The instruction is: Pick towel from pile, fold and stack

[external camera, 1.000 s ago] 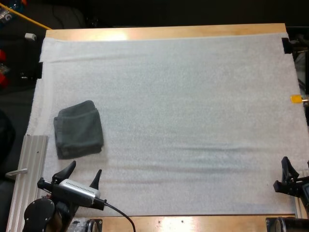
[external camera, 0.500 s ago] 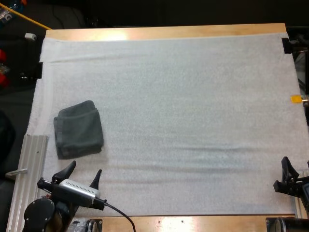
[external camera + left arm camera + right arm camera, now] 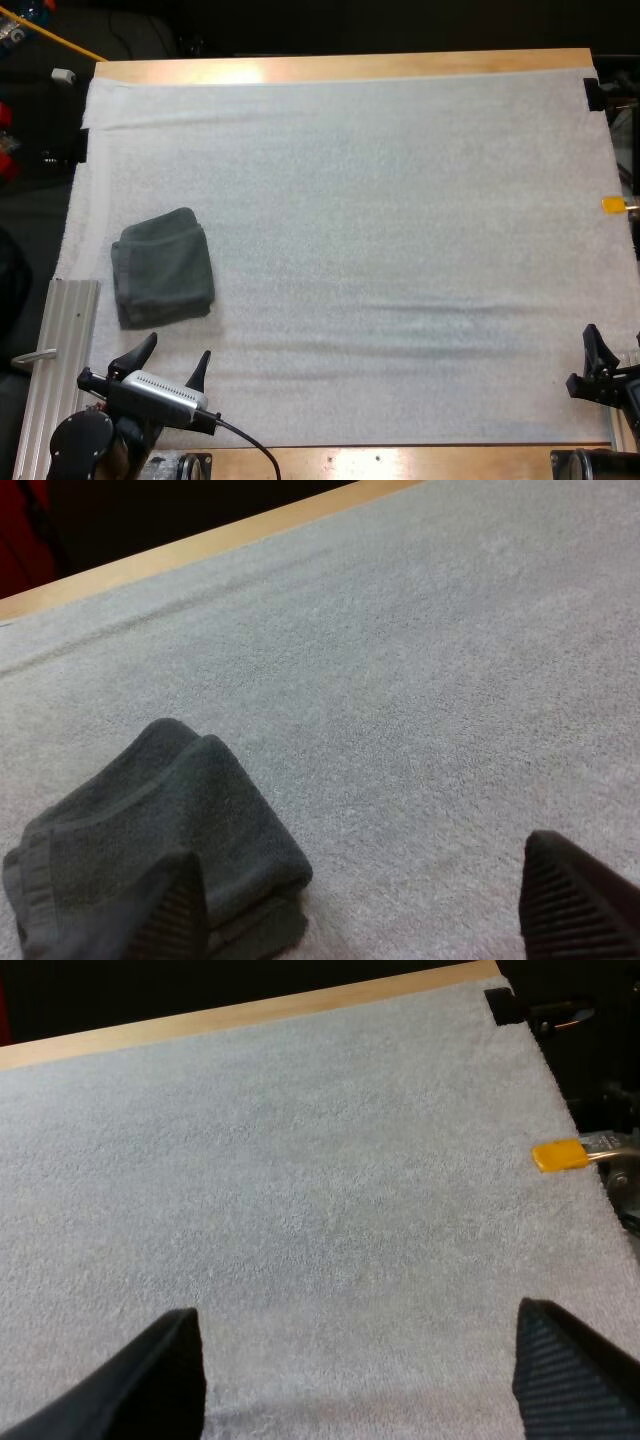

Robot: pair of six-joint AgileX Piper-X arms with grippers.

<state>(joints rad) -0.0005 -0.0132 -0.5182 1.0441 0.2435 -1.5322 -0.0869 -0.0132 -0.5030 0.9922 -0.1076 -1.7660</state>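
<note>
I have both arms parked at the near edge of the white mat (image 3: 400, 200). The left gripper (image 3: 178, 347) hangs just short of the folded towel (image 3: 162, 267), and the right gripper (image 3: 612, 345) sits at the mat's near right corner, well apart from it.

The towel is dark grey-green and lies on the left side of the mat as a squared bundle with rounded folded edges, nothing touching it. From the left wrist camera the towel (image 3: 160, 870) sits just ahead of one of my fingers (image 3: 170, 910). The layers show at its near edge, though I can't be sure whether that is one towel folded over or two stacked.

The left gripper (image 3: 370, 900) has its fingers spread wide with bare mat between them, holding nothing. The right gripper (image 3: 365, 1370) is the same, fingers well apart over plain mat.

I read this posture as a rest. Both arms are pulled back, so the working area is free and the camera overhead sees the towel unobstructed. Since what lies on the mat is folded rather than crumpled, I judge the fold-and-stack step done for this piece. The wide-spread fingers suit either a fresh grab or simply the end of the run.
</note>
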